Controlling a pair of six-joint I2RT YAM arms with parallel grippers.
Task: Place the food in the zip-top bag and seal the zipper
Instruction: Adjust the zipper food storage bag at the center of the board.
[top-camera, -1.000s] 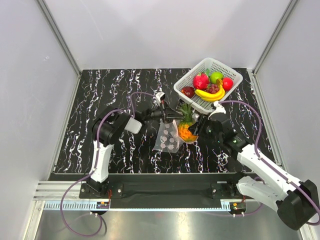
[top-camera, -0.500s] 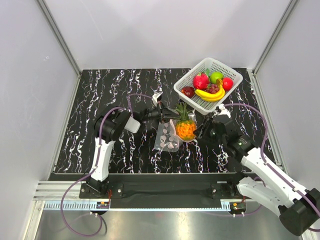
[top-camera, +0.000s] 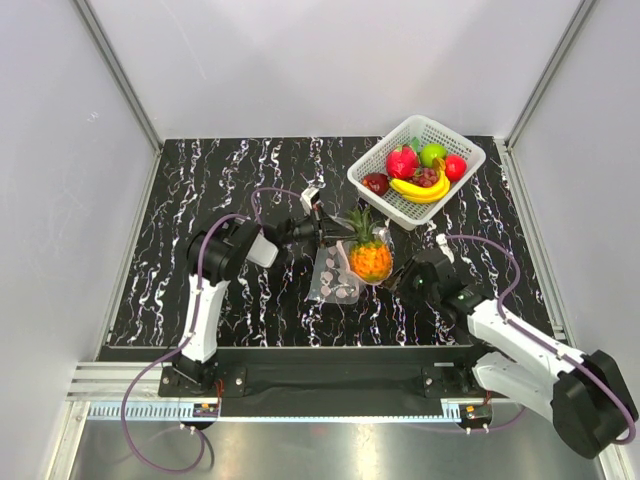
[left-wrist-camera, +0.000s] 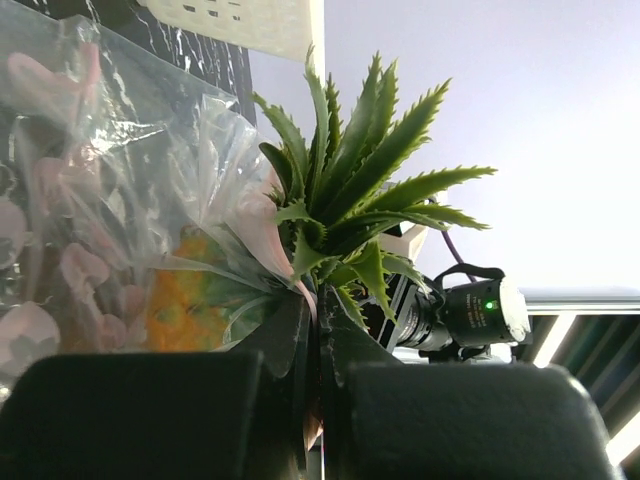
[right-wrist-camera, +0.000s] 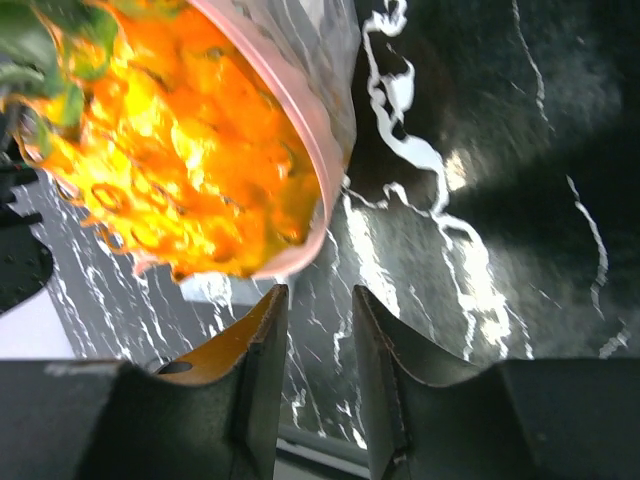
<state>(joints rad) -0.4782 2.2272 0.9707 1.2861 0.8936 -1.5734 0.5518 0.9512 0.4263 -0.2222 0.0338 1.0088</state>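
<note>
Right wrist: pineapple is sitting in the zip-top bag just beyond slightly apart right jaws; left jaws are clamping the bag.

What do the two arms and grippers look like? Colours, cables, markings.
On the left arm and right arm: white moulded links, black joint housings, a purple cable looping along each. The left gripper and right gripper: plain black fingers. No markings or sleeves visible.
</note>
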